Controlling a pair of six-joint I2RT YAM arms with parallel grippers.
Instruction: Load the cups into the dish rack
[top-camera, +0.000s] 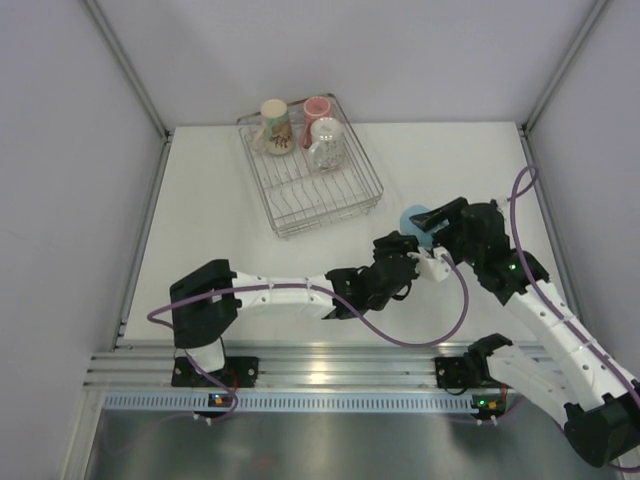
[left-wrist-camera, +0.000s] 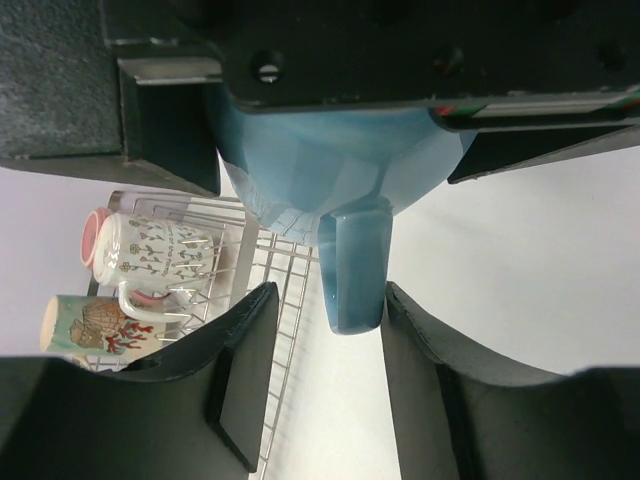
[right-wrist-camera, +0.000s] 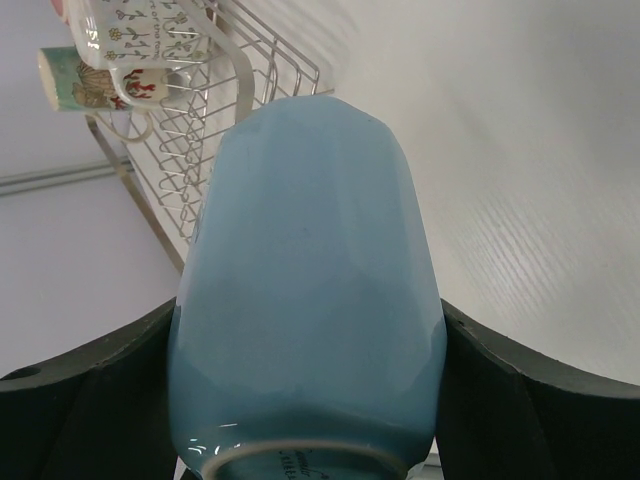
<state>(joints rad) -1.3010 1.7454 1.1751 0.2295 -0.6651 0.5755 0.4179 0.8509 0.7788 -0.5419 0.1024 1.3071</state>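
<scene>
On the white table (top-camera: 200, 220), the left arm reaches from its base at the near edge across toward the right. Beyond it, left of centre, sits the shallow square dish rack of thin silver wire (top-camera: 318, 195). Three cups are grouped at its far end: a cream-tan cup with a printed picture (top-camera: 275, 122), a small pink cup (top-camera: 317, 107) at the far corner, and just in front of that a white handled mug with a small floral print (top-camera: 326, 145). The near part of the rack shows only bare wire grid. To the right of the rack, outside it and near its right-hand corner, the light blue faceted ceramic mug (top-camera: 416, 220) is held over the table between the two arms. The left gripper (left-wrist-camera: 332, 300) meets it from the near-left side. Its two dark fingers (left-wrist-camera: 240, 370) stand on either side of the mug's handle (left-wrist-camera: 355, 265), with a strip of table showing between the handle and one finger, so the jaws are released rather than clenched. The right gripper (right-wrist-camera: 308, 310) comes in from the right and grasps the mug's body. Both of its dark fingers press against the glazed sides, and the mug's foot ring faces the right wrist camera.
</scene>
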